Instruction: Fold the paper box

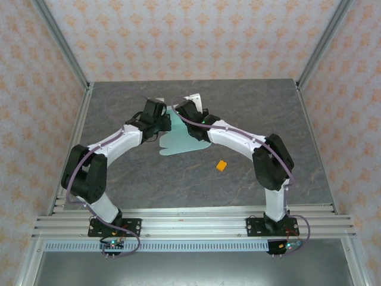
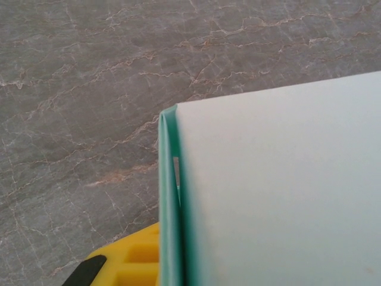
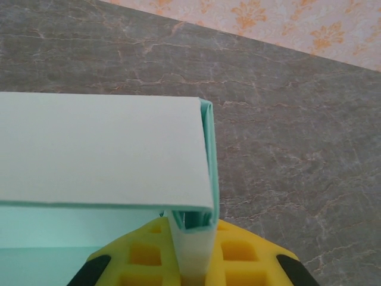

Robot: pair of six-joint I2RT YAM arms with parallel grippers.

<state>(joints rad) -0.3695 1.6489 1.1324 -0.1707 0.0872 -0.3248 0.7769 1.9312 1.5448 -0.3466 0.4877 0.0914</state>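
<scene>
Grey marble table point(image 1: 149, 179): paper box point(image 1: 178, 143) part-folded, one side doubled over, remaining flaps flat. Right hand point(image 3: 191, 262) pinches fold; left hand point(image 1: 162, 122) at box edge, grip unclear.

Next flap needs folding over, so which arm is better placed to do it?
Right, probably: the right gripper pinches a flap of the paper box; the left gripper has an unclear hold.

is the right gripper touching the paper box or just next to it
Touching. The right wrist view shows a folded edge of the paper box clamped in the right gripper, with card against both yellow fingers.
</scene>
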